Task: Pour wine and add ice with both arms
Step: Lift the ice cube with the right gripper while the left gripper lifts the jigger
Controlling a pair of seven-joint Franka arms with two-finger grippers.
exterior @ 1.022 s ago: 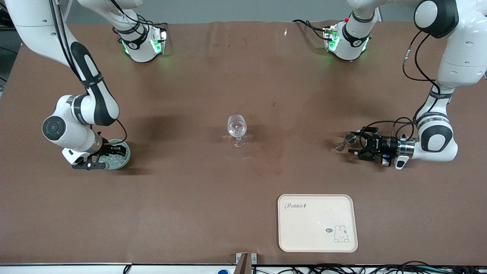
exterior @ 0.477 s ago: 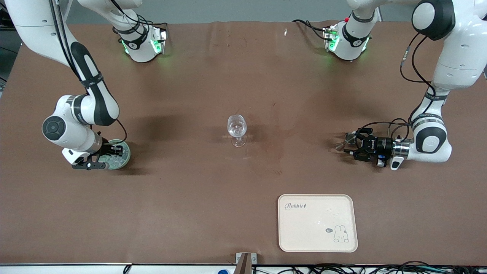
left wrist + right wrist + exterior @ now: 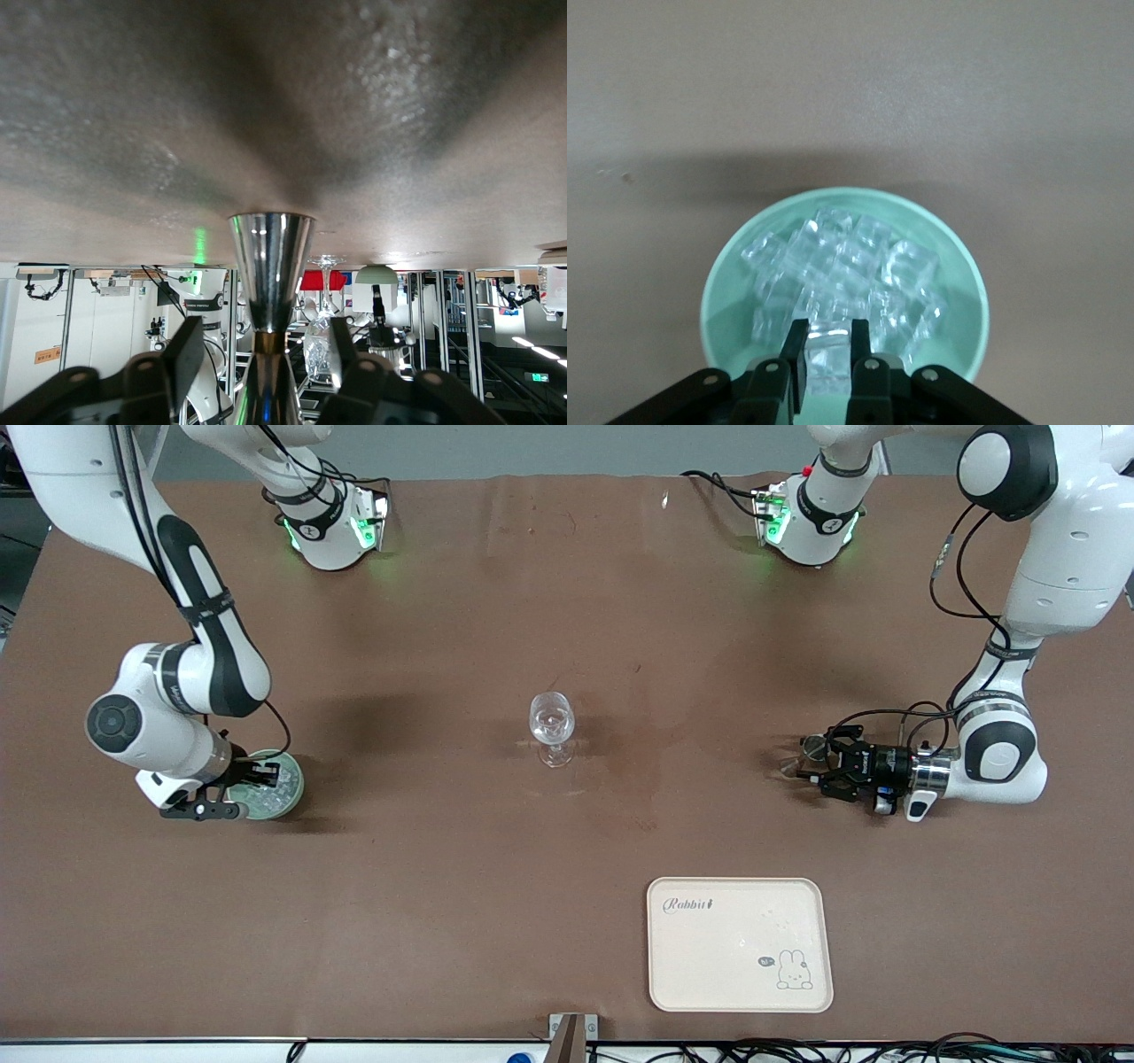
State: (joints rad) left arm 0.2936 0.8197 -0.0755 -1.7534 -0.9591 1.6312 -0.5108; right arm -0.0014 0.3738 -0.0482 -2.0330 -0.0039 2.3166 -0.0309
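Observation:
A clear stemmed wine glass (image 3: 551, 726) stands at the table's middle. A mint bowl (image 3: 285, 790) holds several clear ice cubes (image 3: 850, 266) toward the right arm's end. My right gripper (image 3: 257, 778) is down in the bowl; in the right wrist view the right gripper (image 3: 828, 341) is shut on one ice cube (image 3: 829, 361). A steel jigger (image 3: 800, 755) stands toward the left arm's end. My left gripper (image 3: 811, 760) is level with it; the left gripper (image 3: 264, 354) is open with a finger on each side of the jigger (image 3: 270, 257), not touching it.
A cream tray (image 3: 740, 974) with a rabbit print lies near the front camera's edge, toward the left arm's end. The wine glass also shows in the left wrist view (image 3: 323, 341), past the jigger. Brown tabletop lies between the glass and each gripper.
My left gripper has moved along the table to the jigger and now straddles it. My right arm has shifted slightly over the bowl, with the gripper still among the ice.

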